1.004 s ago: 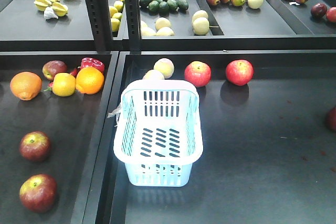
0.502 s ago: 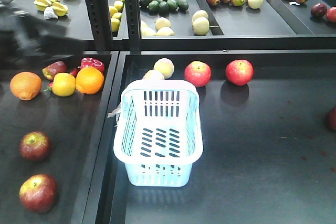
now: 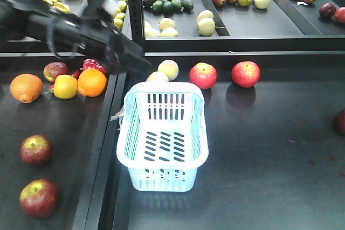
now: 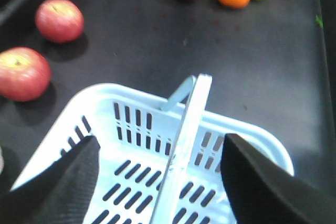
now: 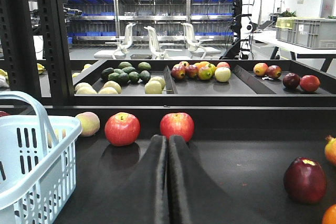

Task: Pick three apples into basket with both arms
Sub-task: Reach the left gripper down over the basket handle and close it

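Black trays (image 3: 269,149) on a shop-style fruit rack fill the room in front of me, with a back shelf of avocados (image 3: 167,1) and mixed fruit higher up. On the right-hand tray stands the basket (image 3: 161,180), upright with its mouth open to the ceiling and nothing inside. Its long axis runs front to back, one narrow end towards me and the other towards the rear lip. Beyond that far end and off to its right, a red apple (image 3: 202,75) and a second red apple (image 3: 246,74) sit side by side, apart from each other, stem dimples up. In the left tray lie a dark apple (image 3: 35,150) and another dark apple (image 3: 39,197) near the front, with an orange (image 3: 91,82) further back. A blurred left arm slants in from the left. The left gripper (image 4: 161,142) hangs above the basket's far end, its fingers (image 4: 58,187) spread wide and empty. Low over the tray, the right gripper (image 5: 168,148) points at the two red apples, fingers pressed together on nothing.
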Robot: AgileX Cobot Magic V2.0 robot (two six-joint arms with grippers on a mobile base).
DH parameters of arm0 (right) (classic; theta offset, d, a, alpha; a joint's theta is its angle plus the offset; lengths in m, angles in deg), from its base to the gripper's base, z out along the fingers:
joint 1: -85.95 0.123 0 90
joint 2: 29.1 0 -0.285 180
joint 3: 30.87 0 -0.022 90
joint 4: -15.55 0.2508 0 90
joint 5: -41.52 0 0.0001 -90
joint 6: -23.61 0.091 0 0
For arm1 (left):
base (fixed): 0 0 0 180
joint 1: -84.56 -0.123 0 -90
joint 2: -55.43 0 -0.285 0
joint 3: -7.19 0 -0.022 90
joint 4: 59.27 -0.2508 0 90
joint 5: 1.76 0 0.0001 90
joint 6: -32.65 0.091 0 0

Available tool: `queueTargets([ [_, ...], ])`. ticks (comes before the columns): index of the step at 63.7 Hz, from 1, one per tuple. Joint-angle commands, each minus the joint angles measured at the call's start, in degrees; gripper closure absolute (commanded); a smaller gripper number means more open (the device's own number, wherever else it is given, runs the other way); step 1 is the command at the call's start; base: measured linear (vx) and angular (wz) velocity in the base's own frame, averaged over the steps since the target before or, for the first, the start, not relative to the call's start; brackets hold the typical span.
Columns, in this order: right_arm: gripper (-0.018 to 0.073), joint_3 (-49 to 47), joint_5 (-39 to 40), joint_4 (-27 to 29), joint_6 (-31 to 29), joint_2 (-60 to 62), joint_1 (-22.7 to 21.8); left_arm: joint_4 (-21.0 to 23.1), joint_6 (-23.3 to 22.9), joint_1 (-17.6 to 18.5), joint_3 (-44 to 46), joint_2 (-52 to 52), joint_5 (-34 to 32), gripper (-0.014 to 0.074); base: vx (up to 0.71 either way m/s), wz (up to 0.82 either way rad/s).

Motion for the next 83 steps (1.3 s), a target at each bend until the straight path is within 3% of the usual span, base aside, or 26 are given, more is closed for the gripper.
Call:
queueTargets([
  [1,0.0564,0.9,4.0,-0.3,-0.1,0.6,-0.3,1.2,0.2,1.0,2.6,2.0,0.2,0.0114,0.0,0.0],
  [61,0.0564,0.9,4.0,-0.3,-0.1,0.6,-0.3,-4.4,0.0,1.3,2.5,-6.6,2.2,0.0123,0.0,0.0],
  [74,0.0564,0.9,4.0,-0.3,-0.1,0.6,-0.3,-4.3,0.0,1.3,2.5,-6.7,2.5,0.0248,0.0,0.0],
  [83,0.0564,0.9,4.0,-0.3,-0.1,0.6,-0.3,-3.8,0.0,1.3,2.5,-6.5,5.1,0.0442,0.0,0.0],
])
